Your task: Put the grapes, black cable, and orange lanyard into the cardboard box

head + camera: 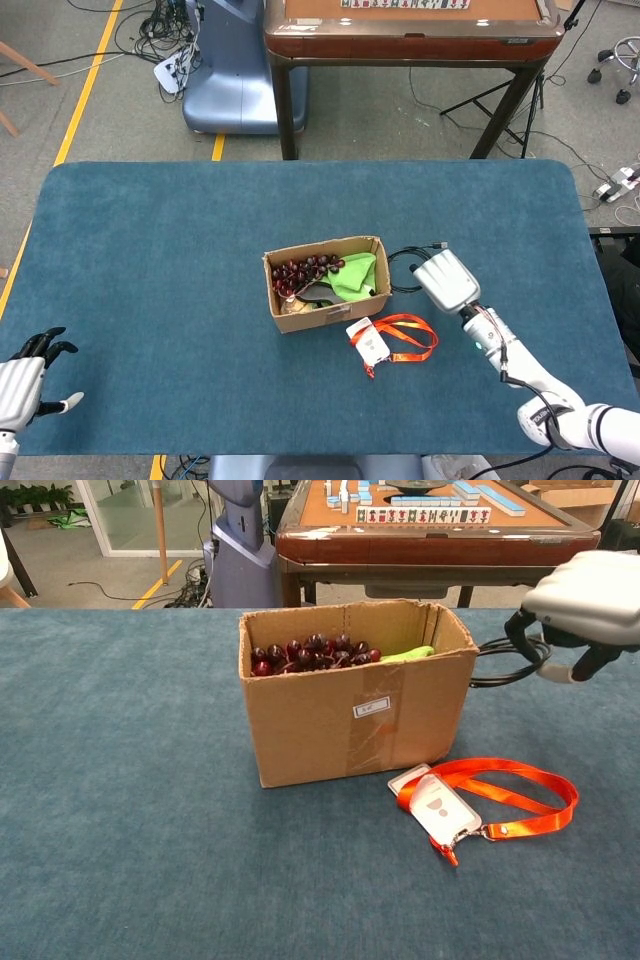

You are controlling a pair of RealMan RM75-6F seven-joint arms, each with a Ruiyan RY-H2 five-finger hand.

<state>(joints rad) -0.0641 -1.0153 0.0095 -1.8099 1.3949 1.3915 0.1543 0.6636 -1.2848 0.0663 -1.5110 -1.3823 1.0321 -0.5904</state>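
Overhead only — left hand (20, 385) idle, right hand (590, 600) lifting black cable (510, 660)

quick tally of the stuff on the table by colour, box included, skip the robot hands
Dark red: 1, grapes
Green: 1, green item in the box
Brown: 2, cardboard box and brownish item in the box
Black: 1, black cable
Grey-black: 1, item in the box
Orange: 1, orange lanyard
Total: at least 7

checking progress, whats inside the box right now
In the box lie dark red grapes at its left end and something bright green at the right. A brownish item and a grey-black one show below the grapes, partly covered. The box floor is hidden. Cable and lanyard are outside.
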